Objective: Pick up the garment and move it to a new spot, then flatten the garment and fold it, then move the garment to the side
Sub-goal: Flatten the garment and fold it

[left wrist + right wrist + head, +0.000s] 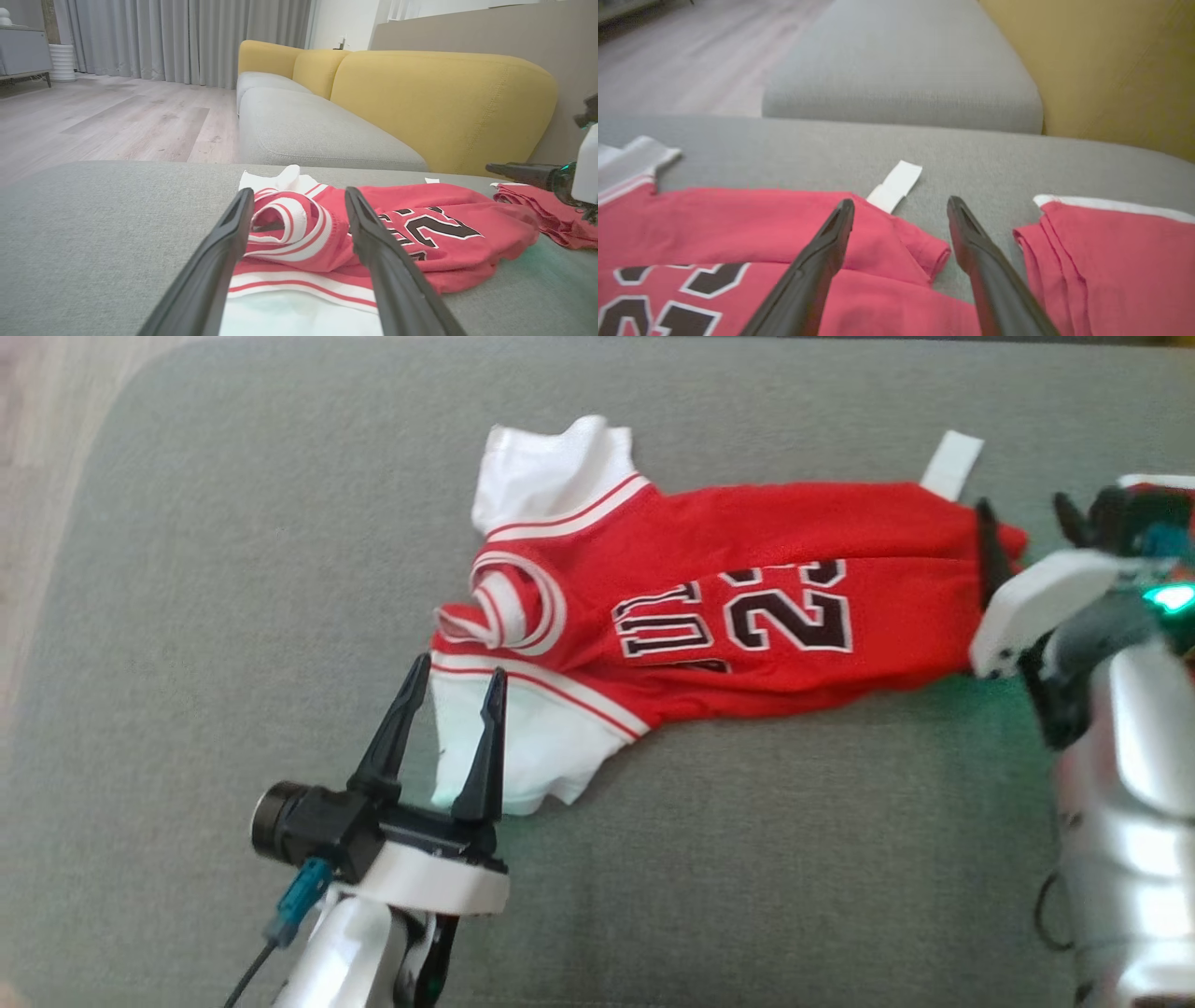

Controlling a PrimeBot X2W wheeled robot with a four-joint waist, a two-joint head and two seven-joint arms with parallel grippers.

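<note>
red jersey lying on the grey cushion, both your grippers open at its two ends

your garment [747, 607], a red jersey with white sleeves and dark numbers, lies sideways across the grey seat cushion [187, 616], collar end toward your left, hem end toward your right, with some wrinkles and the collar bunched up. your left gripper [458, 667] hangs over the near white sleeve, fingers spread wide and gripping nothing; in its wrist view the collar shows between the two tips. your right gripper [901, 201] is at the hem corner, fingers spread, one over the red cloth and the other over bare cushion, nothing pinched. you cannot tell whether either one touches the fabric. a white tag [952, 462] sticks out past the far hem edge. a second red cloth [1111, 252] with a white edge lies just beside the hem, apart from it.
</note>
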